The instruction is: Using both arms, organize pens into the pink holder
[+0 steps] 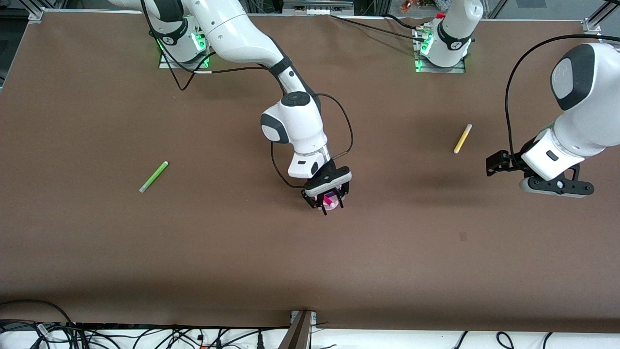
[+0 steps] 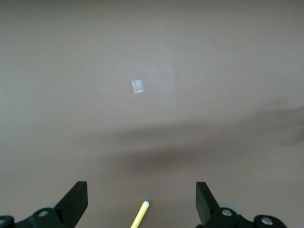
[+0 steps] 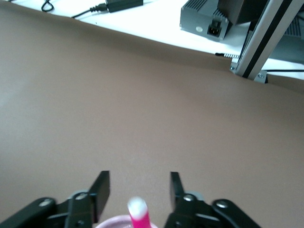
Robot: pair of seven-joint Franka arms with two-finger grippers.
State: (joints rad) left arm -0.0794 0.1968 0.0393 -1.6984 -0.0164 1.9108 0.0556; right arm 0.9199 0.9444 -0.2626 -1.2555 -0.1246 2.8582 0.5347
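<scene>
We see the magenta pen (image 3: 138, 213) with its pale cap standing in the pink holder (image 1: 331, 204) at frame centre, mostly hidden under the right gripper (image 1: 329, 201), jaws apart. The left gripper (image 2: 141, 202) waits at the right edge, jaws wide apart.

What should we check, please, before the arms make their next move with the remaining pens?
1. Magenta pen in the pink holder: ok, it stands in the cup, tip between the parted fingers.
2. Right gripper has let go: ok, fingers stand apart over the holder, not touching the pen.
3. Left gripper ready: ok, open above the table near the yellow pen.
4. Yellow pen reachable: ok, lying flat, nothing against it.
5. Green pen reachable: ok, flat toward the right arm's end.
6. Purple pen located: ok, partly seen in the pink holder beside the magenta pen.
</scene>
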